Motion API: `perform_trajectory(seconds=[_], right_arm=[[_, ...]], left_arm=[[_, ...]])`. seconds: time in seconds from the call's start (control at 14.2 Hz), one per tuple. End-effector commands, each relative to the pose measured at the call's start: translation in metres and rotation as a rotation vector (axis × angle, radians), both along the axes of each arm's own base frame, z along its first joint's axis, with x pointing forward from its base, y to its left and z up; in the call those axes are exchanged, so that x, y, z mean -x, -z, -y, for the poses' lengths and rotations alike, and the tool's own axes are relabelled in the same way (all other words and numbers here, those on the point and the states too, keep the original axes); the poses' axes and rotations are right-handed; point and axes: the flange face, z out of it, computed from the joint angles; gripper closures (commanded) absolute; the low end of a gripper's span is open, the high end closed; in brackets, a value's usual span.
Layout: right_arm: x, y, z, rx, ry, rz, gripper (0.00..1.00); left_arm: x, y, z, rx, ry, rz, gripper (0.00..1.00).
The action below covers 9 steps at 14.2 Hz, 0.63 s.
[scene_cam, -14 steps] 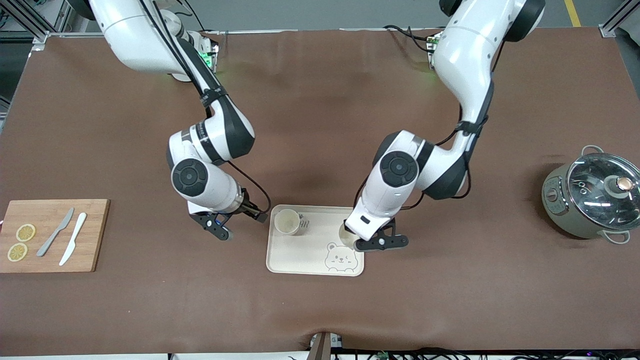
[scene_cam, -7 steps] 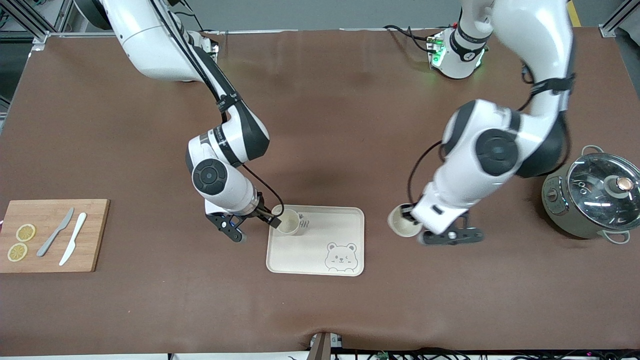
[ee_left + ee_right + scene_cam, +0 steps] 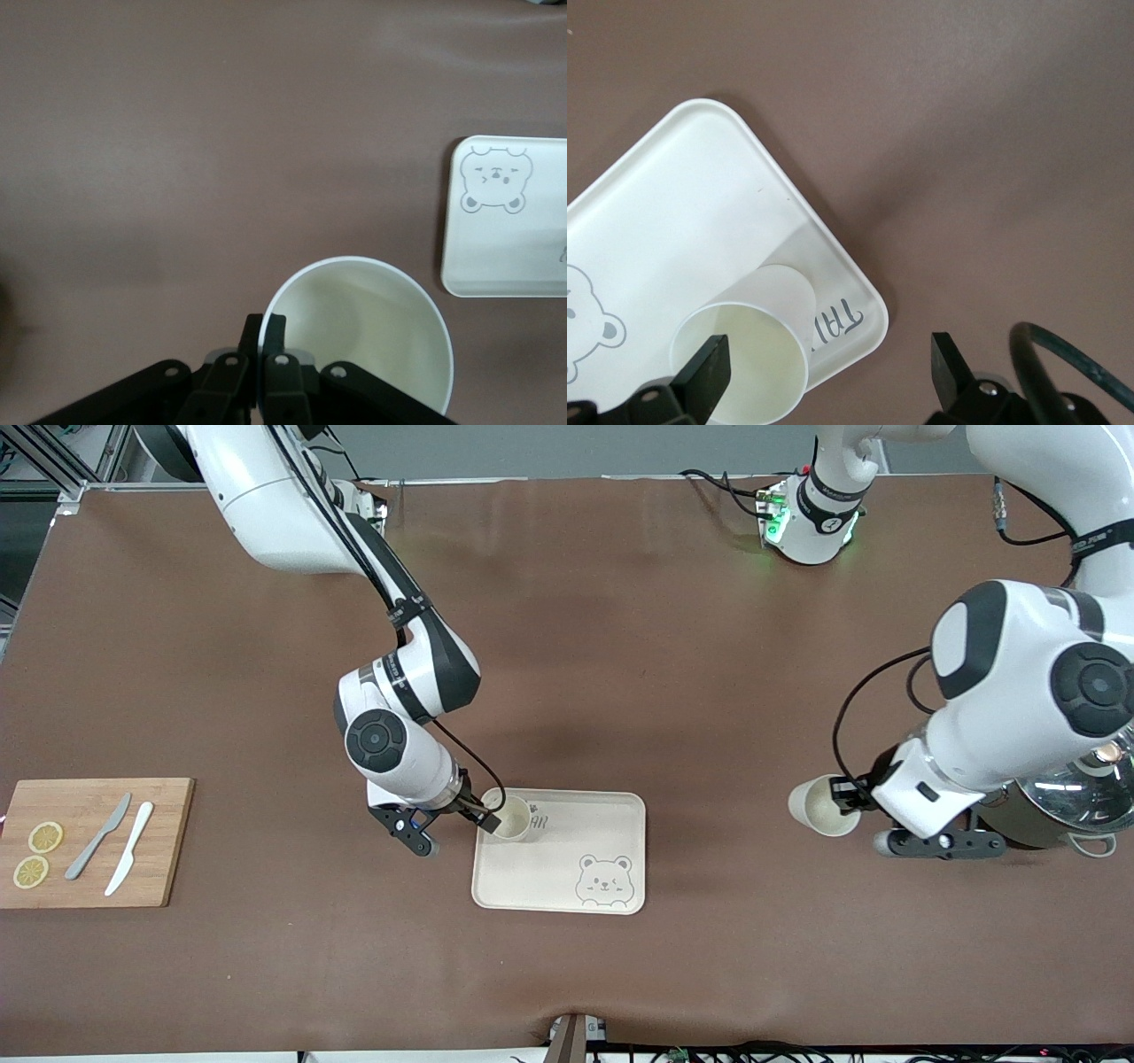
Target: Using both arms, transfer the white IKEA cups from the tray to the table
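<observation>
One white cup [image 3: 512, 818] stands on the cream bear-printed tray [image 3: 567, 881], at its corner farthest from the front camera toward the right arm's end. My right gripper [image 3: 456, 831] is open wide at that corner, one fingertip [image 3: 713, 367] over the cup's mouth [image 3: 744, 359], the other over the table beside the tray [image 3: 673, 195]. My left gripper [image 3: 849, 802] is shut on the rim of the second white cup [image 3: 822, 808] and holds it tilted in the air over the table between tray and pot. In the left wrist view the fingers [image 3: 282, 329] pinch the cup [image 3: 372, 332]; the tray [image 3: 509, 257] shows farther off.
A grey pot with a glass lid [image 3: 1067, 802] stands at the left arm's end, partly covered by the left arm. A wooden cutting board [image 3: 164, 841] with two lemon slices [image 3: 37, 854], a grey knife [image 3: 97, 836] and a white knife [image 3: 129, 847] lies at the right arm's end.
My left gripper has lifted its cup off the tray and carried it toward the pot. My right gripper has moved in to the cup on the tray.
</observation>
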Motion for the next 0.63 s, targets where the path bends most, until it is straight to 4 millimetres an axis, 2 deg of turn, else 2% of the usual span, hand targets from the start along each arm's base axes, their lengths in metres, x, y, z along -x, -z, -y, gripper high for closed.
perform_trajectory(seconds=[0.0, 0.07, 0.14, 0.35, 0.56], right_arm=[[0.000, 0.009, -0.016, -0.010, 0.030, 0.004, 0.00], [0.001, 0.012, -0.021, -0.014, 0.026, 0.009, 0.00], [0.002, 0.013, -0.022, -0.015, 0.025, 0.008, 0.07], [0.005, 0.017, -0.026, -0.017, 0.023, -0.001, 0.33], [0.005, 0.020, -0.030, -0.036, 0.035, 0.002, 0.36]], left_arm=[[0.005, -0.008, -0.024, 0.045, 0.022, -0.004, 1.00], [0.004, -0.009, -0.033, 0.051, 0.022, -0.002, 1.00], [0.002, -0.010, -0.042, 0.051, 0.013, 0.004, 1.00], [0.000, -0.004, -0.050, 0.055, -0.007, 0.042, 1.00], [0.005, 0.013, -0.053, 0.056, -0.026, 0.113, 1.00]])
